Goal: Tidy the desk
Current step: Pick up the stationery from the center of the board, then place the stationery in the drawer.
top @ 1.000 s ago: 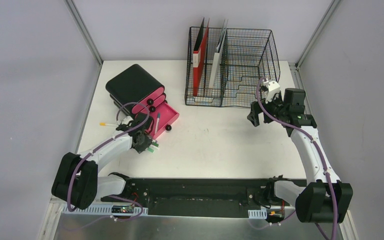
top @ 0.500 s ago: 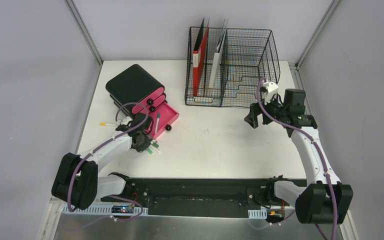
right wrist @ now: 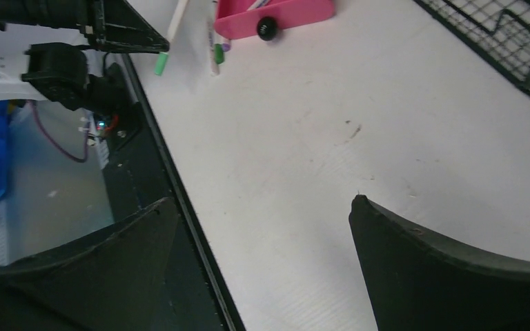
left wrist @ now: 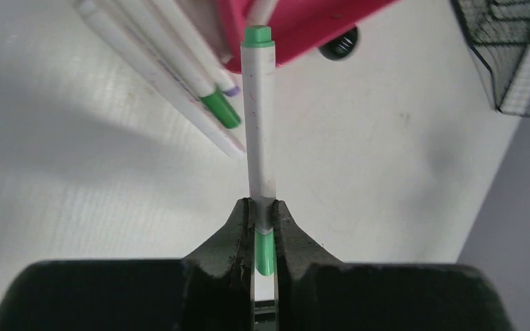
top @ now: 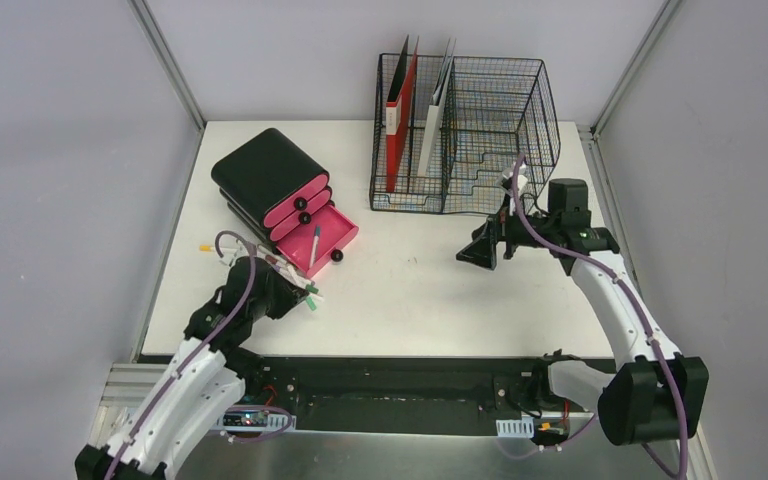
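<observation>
Left gripper (left wrist: 263, 207) clamped on white marker with green cap (left wrist: 261, 124), marker sticking forward from jaws toward open pink drawer (top: 326, 233) of black drawer unit (top: 263, 172). Desk (top: 430, 300) lies below claw, white top showing either side of marker; claw sits over desk's near-left part. More markers (left wrist: 219, 110) lie on desk beside drawer front. Right gripper (right wrist: 261, 207) spread wide, holding nothing, above desk's right half, in front of wire-mesh rack (top: 480, 130) at far edge

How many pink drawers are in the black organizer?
3, stacked: the top drawer and middle drawer are shut; the bottom drawer is pulled open with a pen inside. None seem hidden.
</observation>
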